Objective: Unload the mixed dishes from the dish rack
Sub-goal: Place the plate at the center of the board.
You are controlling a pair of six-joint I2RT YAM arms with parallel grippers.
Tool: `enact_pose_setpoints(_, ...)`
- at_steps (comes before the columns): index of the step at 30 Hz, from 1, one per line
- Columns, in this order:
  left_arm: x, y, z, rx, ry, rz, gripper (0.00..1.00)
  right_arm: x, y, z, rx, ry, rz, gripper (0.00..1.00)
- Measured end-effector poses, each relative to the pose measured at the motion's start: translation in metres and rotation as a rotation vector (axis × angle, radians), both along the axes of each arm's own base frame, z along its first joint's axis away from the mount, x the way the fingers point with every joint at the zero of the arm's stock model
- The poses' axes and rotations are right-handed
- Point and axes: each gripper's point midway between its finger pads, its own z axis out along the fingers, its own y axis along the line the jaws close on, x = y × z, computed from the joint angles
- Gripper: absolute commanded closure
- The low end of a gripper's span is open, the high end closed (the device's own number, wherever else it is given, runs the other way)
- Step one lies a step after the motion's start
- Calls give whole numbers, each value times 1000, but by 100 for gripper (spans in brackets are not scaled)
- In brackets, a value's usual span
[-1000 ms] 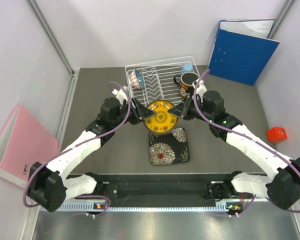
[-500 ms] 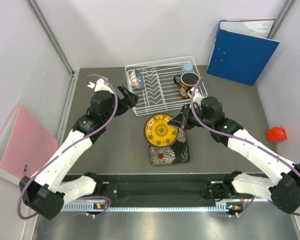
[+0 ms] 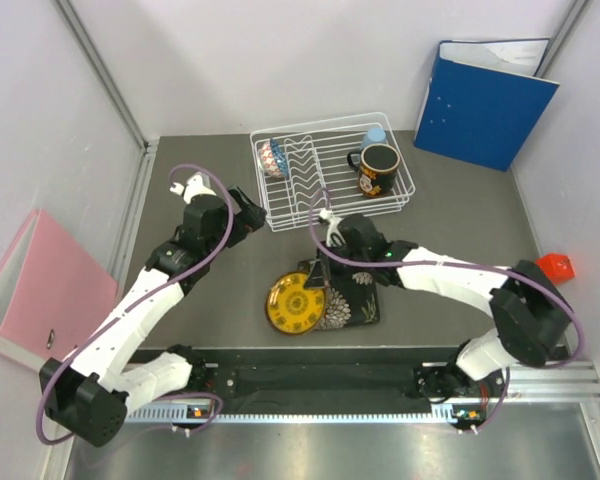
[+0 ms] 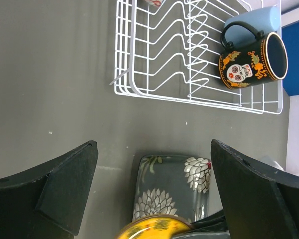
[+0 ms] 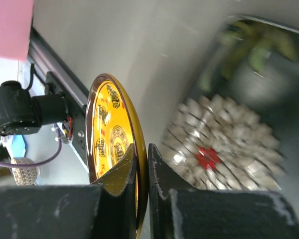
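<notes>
My right end effector [image 5: 142, 167] grips the yellow plate [image 3: 295, 303] on edge beside the unloaded black floral plate [image 3: 352, 295] on the bench [image 3: 460, 220], my left end effector [image 4: 153, 149] gapes empty, and the bowl [image 3: 272, 155], cup [image 3: 376, 135] and mug [image 3: 379, 168] sit in the far rack [image 3: 305, 170].

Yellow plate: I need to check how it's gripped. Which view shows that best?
Right wrist: the small yellow plate is seen nearly edge-on, its rim pinched by the right gripper. The top view shows its patterned face, but the grip is hard to make out there; the left wrist catches only a sliver of rim.
</notes>
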Motion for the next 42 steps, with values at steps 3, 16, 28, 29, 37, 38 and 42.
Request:
enact_pose_setpoints(3, -2, 6, 4, 11, -12, 18, 1, -1, 26, 3, 4, -15, 53, 100)
enact_pose_setpoints(16, -17, 41, 35, 82, -103, 113, 1, 19, 101, -12, -1, -36, 161, 100)
enact_pose_setpoints(28, -25, 47, 38, 98, -107, 117, 1, 28, 110, -63, -111, -2, 182, 72)
enact_pose_setpoints(29, -25, 47, 37, 99, -107, 115, 1, 29, 110, -65, -118, -3, 185, 64)
enact_pose_setpoints(37, -25, 46, 36, 99, -104, 107, 1, 31, 105, -74, -161, -11, 180, 42)
enact_pose_setpoints(38, -25, 46, 35, 100, -102, 106, 1, 32, 103, -75, -169, -15, 176, 40)
enact_pose_setpoints(42, -26, 45, 33, 99, -97, 100, 1, 38, 97, -80, -210, -36, 151, 39)
